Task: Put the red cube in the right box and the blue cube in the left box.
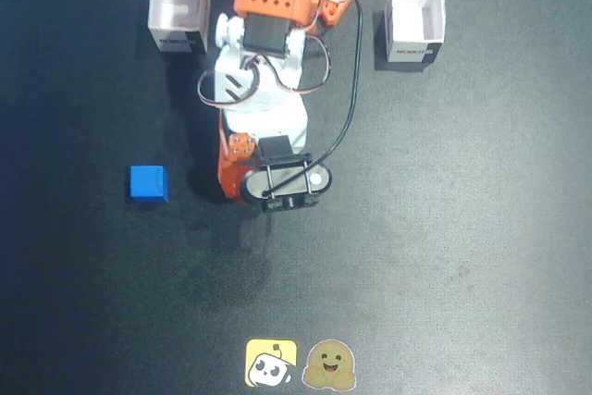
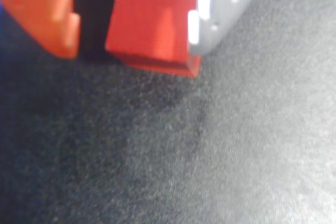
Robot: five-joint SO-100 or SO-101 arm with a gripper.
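In the wrist view the gripper stood apart around the red cube, its white finger touching at 3 o'clock, its orange finger clear at 9. In the fixed view the blue cube sat at 9 o'clock of the arm; 2 white boxes waited at 11 and 1

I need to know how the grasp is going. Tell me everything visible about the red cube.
The red cube shows in the wrist view and partly in the fixed view: plain, matte, solid red, between the gripper fingers. The white finger touches its right side; a dark gap separates it from the orange finger. The arm hides part of it in the fixed view.
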